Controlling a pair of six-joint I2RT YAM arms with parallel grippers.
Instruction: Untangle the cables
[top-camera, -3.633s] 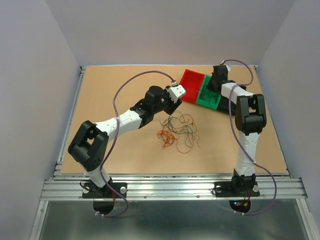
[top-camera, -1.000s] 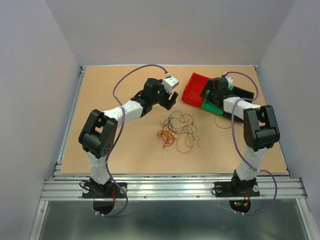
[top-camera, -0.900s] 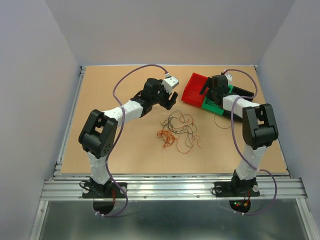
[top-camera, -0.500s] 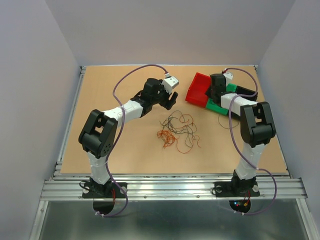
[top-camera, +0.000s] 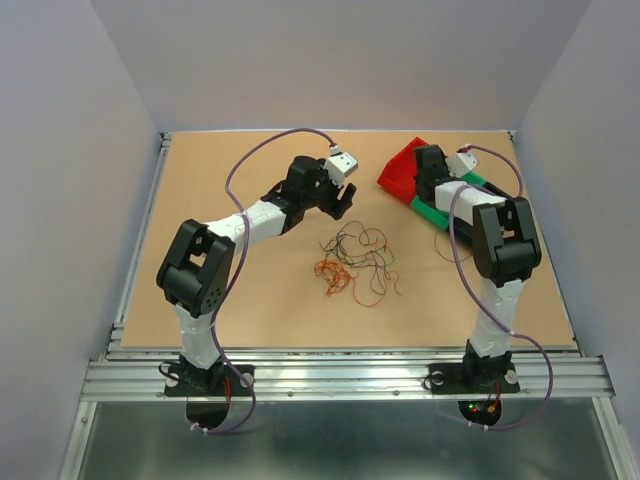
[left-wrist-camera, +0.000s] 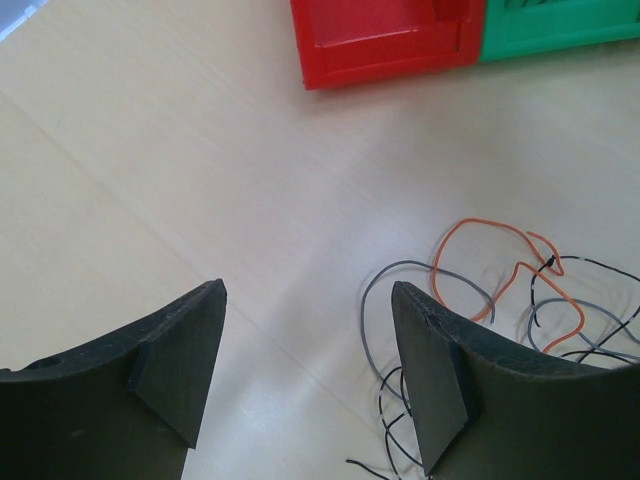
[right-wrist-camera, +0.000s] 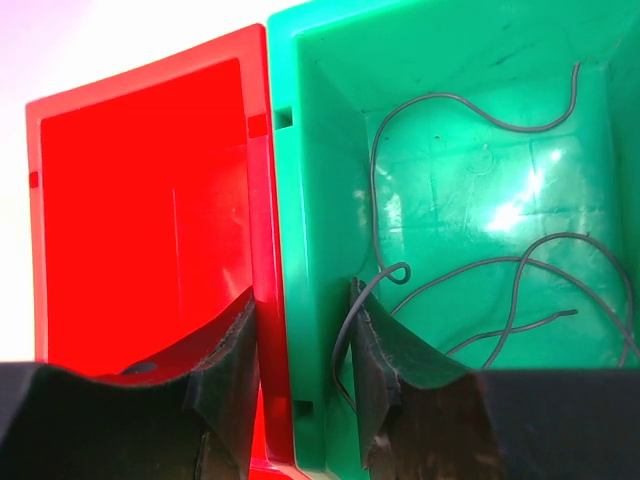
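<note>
Cables (top-camera: 355, 262): loose tangle of black, grey and orange wire lying mid-bench (top-camera: 250, 290), flat on the surface, not touched by either arm. Left arm (top-camera: 262, 215) reaches in from the near left. Left jaws hang just beyond the tangle's far-left edge, spread wide, with mostly bare bench between them. In the left wrist view most of the wires sit to the right of the right finger, with an orange loop on top and grey and black curls under it. A black strand or two runs down beside that finger; can't tell if it touches. Red bin (top-camera: 400, 170) and green bin (top-camera: 440, 205) stand side by side at the far right, walls touching, the pair skewed to the bench edges and well apart from the tangle. Right arm (top-camera: 498, 235) is folded over them. Right jaws straddle the joint, one finger inside the red bin and one inside the green bin, clamped on the two adjoining walls. A few grey strands (right-wrist-camera: 440, 96) lie curled on the green bin's floor, one hooking up beside the finger on that side.
</note>
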